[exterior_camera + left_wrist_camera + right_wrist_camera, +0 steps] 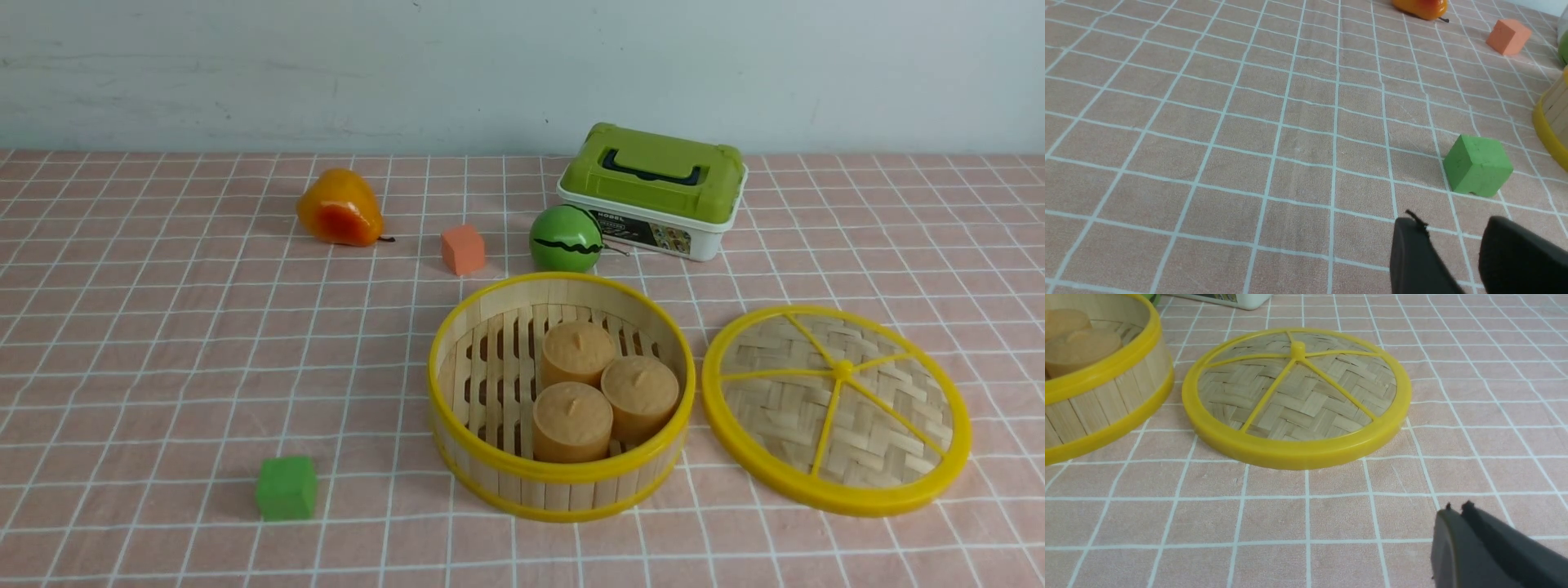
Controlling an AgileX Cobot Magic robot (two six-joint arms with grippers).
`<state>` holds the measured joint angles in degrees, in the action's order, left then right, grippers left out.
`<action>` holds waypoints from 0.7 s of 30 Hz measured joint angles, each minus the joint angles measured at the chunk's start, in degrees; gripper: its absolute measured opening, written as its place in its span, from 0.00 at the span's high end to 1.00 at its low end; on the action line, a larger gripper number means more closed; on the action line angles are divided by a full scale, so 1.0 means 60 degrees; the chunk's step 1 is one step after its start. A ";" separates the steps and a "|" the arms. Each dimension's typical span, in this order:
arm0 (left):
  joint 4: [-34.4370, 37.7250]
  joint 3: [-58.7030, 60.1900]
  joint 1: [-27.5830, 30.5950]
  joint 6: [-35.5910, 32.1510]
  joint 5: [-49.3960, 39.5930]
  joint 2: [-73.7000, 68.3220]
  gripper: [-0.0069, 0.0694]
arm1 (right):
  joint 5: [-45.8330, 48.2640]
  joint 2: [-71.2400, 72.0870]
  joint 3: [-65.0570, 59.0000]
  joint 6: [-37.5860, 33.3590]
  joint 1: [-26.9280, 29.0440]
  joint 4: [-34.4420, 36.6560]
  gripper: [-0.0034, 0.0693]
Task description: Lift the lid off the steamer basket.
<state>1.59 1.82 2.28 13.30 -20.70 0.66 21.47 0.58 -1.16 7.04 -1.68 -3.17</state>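
Since the lid [837, 408] lies flat on the cloth [163, 367] just right of the open basket [562, 396], the task looks done. The right gripper [1457, 507] is closed and empty near it; the left gripper [1449, 228] stands parted, holding nothing.

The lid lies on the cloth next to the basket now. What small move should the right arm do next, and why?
Probably none beyond drawing back and resting. The lid lies flat on the cloth, apart from the open basket, whose three cakes show uncovered. The right gripper is shut on nothing, short of the lid, so the job looks done.
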 joint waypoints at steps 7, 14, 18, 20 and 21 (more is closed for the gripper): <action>0.0000 0.0000 0.0000 0.0000 0.0000 0.0000 0.60 | 0.0000 0.0000 0.0000 0.0008 0.0000 0.0000 0.95; 0.0000 0.0000 0.0000 0.0000 0.0000 0.0000 0.60 | 0.0000 0.0000 0.0000 0.0008 0.0000 0.0000 0.94; 0.0000 0.0000 0.0000 0.0000 0.0000 0.0000 0.60 | 0.0007 0.0000 0.0000 0.0008 0.0000 0.0000 0.94; 0.0000 0.0000 0.0000 0.0000 0.0000 0.0000 0.60 | 0.0007 0.0000 0.0000 0.0008 0.0000 0.0000 0.93; 0.0000 0.0000 0.0000 0.0000 0.0000 0.0000 0.60 | 0.0007 0.0000 0.0000 0.0008 0.0000 0.0000 0.93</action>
<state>1.59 1.82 2.28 13.30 -20.70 0.66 21.51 0.58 -1.16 7.09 -1.68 -3.17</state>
